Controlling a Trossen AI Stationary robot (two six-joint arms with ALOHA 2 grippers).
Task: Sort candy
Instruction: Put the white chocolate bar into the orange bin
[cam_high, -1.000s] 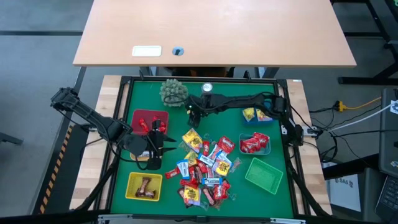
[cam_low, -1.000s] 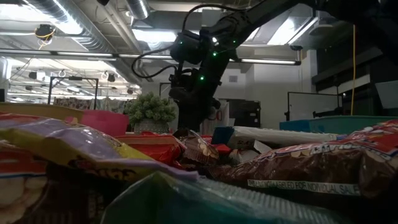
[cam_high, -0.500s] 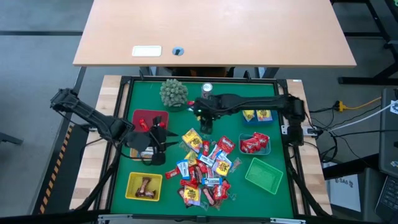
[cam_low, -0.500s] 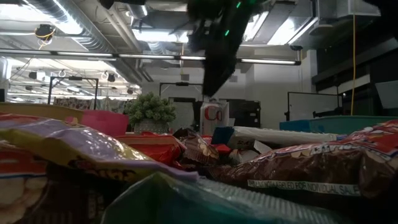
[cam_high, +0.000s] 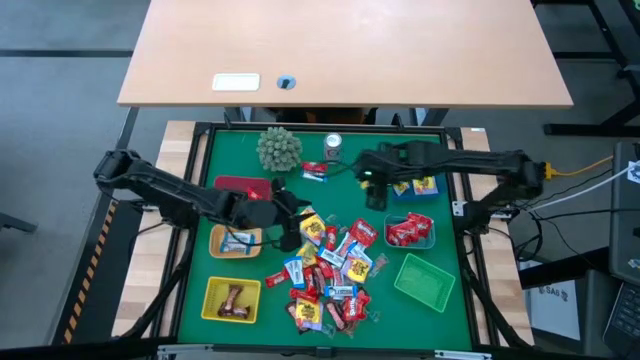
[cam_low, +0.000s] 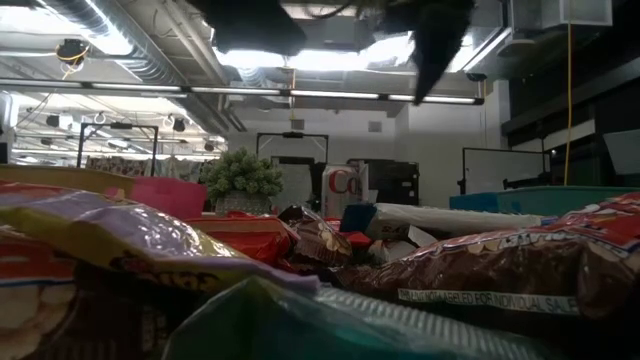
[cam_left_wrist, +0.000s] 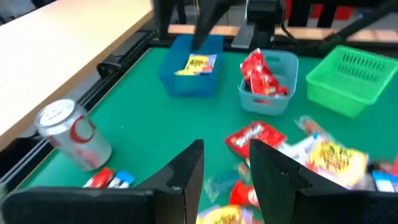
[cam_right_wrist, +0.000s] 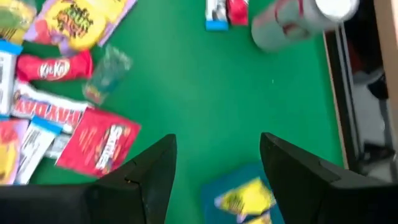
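The candy (cam_high: 330, 270) lies in a loose heap of red, yellow, blue-white and brown wrappers on the green mat. My left gripper (cam_high: 292, 228) hovers open over the heap's left edge, and the left wrist view shows nothing between its fingers (cam_left_wrist: 227, 168). My right gripper (cam_high: 376, 200) hangs open above bare mat, between the heap and the blue basket (cam_high: 415, 185). Its wrist view (cam_right_wrist: 217, 162) shows it pointing down, with nothing in it. One red and blue-white candy (cam_high: 315, 172) lies apart from the heap, near the silver can (cam_high: 332, 146).
Baskets ring the heap: red (cam_high: 240, 187), orange holding a blue-white candy (cam_high: 235, 241), yellow holding brown ones (cam_high: 232, 298), blue holding yellow ones, pale blue holding red ones (cam_high: 410, 230), and green (cam_high: 423, 280). A spiky green ball (cam_high: 279, 148) stands at the far edge.
My left gripper has moved off the orange basket toward the table's right, onto the heap's edge; the basket now shows with a blue-white candy in it. My right gripper has risen from the mat beside the can and swung toward the right edge. Both stay open.
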